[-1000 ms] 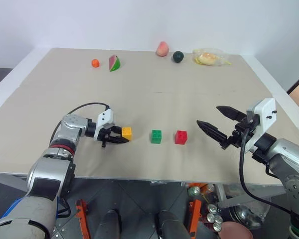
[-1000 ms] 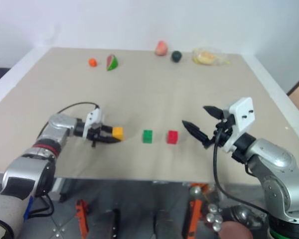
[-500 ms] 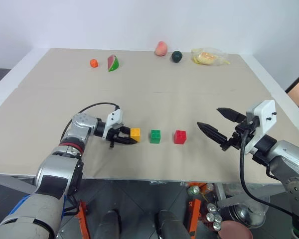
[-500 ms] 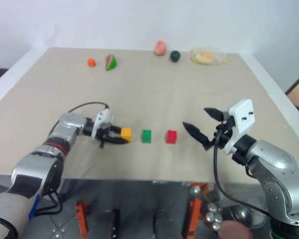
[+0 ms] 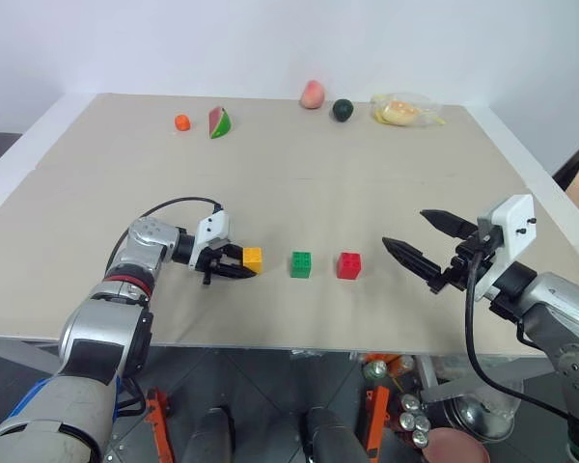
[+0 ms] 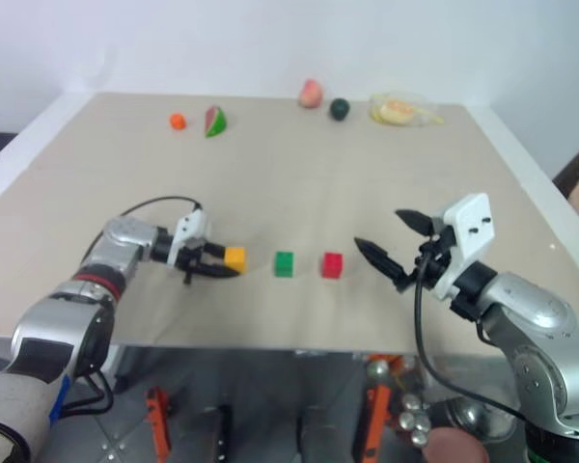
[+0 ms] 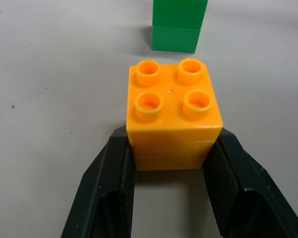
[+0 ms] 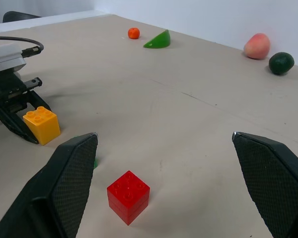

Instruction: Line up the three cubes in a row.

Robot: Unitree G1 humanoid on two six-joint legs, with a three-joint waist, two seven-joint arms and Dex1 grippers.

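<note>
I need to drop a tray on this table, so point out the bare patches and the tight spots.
Bare: the wide middle of the table, between the far fruit row, watermelon slice to bagged fruit, and the cubes. Crowded: the near strip, where the left gripper clamps the yellow-orange cube beside the green cube and red cube, right gripper open alongside.

On the flat beige table [image 5: 299, 183], three small studded plastic cubes stand in a row near the front edge: the yellow-orange cube [image 5: 252, 258] leftmost, the green cube [image 5: 301, 264] in the middle, the red cube [image 5: 348, 265] rightmost. The left gripper [image 5: 239, 269] lies left of the yellow-orange cube, clamping it. The right gripper [image 5: 427, 246] hangs right of the red cube, apart from it.
</note>
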